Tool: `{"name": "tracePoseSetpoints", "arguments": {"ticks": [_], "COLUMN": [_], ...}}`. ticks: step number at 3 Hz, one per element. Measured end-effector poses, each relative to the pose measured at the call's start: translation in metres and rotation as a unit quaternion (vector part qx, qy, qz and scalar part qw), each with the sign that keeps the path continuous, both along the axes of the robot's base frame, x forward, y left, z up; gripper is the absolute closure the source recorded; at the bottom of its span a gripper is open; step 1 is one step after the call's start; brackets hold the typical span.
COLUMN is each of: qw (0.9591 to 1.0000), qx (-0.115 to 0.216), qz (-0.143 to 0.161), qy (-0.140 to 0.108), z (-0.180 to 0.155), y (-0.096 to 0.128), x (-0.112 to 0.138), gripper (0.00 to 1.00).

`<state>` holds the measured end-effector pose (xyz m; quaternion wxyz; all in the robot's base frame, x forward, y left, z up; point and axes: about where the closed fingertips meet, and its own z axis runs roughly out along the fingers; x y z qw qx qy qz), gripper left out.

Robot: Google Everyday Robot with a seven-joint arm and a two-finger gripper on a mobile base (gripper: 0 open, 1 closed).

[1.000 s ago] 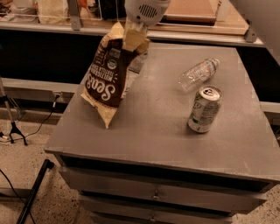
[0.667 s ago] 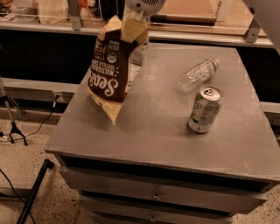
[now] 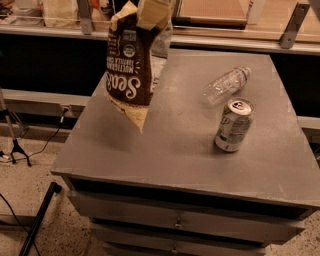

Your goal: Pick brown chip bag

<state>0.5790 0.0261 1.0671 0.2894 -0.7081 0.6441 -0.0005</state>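
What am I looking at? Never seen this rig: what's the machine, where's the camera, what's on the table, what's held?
One camera view, looking down on a grey drawer cabinet; where it is mounted is unknown. The machine is a robot; only its right gripper shows, at the top edge, shut on the brown chip bag, which hangs clear of the surface. On the cabinet stand an upright can and, behind it, a clear plastic bottle on its side.

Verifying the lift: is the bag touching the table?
No, the bag hangs from the gripper at the top edge, its lowest corner clear of the table.
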Motion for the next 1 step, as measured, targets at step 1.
{"name": "tracePoseSetpoints", "arguments": {"ticks": [1], "qw": [1.0], "qx": [0.0], "qz": [0.0], "qy": [0.0], "z": [0.0], "y": [0.0], "x": [0.0], "gripper": [1.0]}}
